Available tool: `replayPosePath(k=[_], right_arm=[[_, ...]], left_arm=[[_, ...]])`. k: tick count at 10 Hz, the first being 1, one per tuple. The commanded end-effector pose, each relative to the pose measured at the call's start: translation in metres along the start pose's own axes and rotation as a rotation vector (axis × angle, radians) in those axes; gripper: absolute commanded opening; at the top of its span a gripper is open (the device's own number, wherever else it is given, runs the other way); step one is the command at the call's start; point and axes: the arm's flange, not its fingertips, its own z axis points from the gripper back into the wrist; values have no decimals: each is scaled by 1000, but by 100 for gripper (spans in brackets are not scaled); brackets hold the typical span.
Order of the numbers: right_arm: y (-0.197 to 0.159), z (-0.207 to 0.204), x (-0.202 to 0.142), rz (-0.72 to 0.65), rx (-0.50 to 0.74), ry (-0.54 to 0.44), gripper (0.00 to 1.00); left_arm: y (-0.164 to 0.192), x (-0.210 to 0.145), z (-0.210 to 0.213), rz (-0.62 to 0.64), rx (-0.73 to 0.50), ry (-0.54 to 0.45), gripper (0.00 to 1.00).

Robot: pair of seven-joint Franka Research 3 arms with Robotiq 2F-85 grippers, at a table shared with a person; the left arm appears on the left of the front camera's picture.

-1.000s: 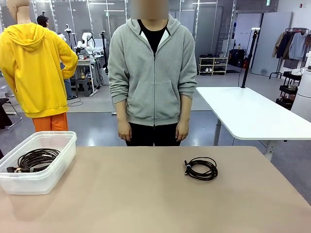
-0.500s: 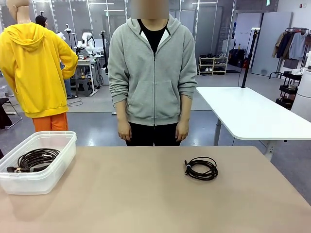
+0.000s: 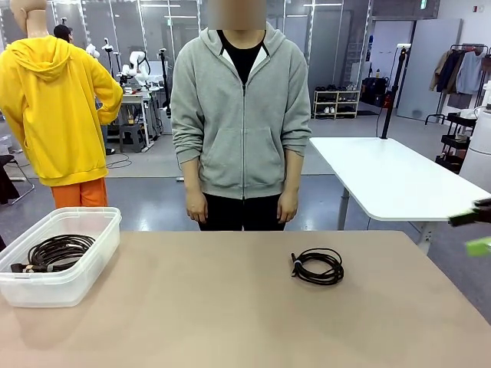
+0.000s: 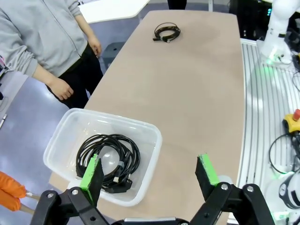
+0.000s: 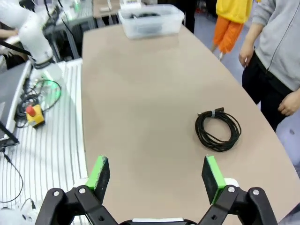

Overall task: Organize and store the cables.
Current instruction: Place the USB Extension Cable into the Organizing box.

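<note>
- While both the left gripper (image 4: 150, 173) and right gripper (image 5: 157, 176) hang with jaws spread and empty, one coiled cable (image 3: 317, 267) lies mid-table; another sits in the plastic bin (image 3: 106, 230).
- Likely risk: a shallow pinch could unwind the coil.

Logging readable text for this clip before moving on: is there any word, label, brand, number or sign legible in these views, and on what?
None can be read.
The green sign high at the back of the room in the front view: too small and blurred to read.
The coiled cable on the table, the clear tub and the person's grey hoodie: no print shows.
</note>
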Motion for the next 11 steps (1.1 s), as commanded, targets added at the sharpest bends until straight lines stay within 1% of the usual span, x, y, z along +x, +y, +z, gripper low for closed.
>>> replayPosePath(k=[1, 2, 3, 4, 5, 6, 7, 8, 11], right_arm=[[-15, -54, 54, -92, -32, 194, 100], [-19, -80, 72, -137, -46, 270, 100], [-21, -110, 90, -140, -32, 324, 100], [-24, -136, 103, -142, -43, 391, 100], [-30, -159, 111, -158, -62, 408, 100], [-32, -175, 114, -166, -42, 429, 100], [-30, -182, 115, -154, -16, 441, 100], [-18, -172, 109, -128, -53, 402, 100], [-18, -172, 109, -128, -53, 402, 100]], left_arm=[[-4, 0, -1, -22, 1, -28, 100], [-4, 0, -1, -22, 1, -28, 100], [-4, 0, -1, -22, 1, -28, 100], [-4, 0, -1, -22, 1, -28, 100], [-4, 0, -1, -22, 1, -28, 100], [-4, 0, -1, -22, 1, -28, 100], [-4, 0, -1, -22, 1, -28, 100], [-4, 0, -1, -22, 1, -28, 100], [-4, 0, -1, -22, 1, -28, 100]])
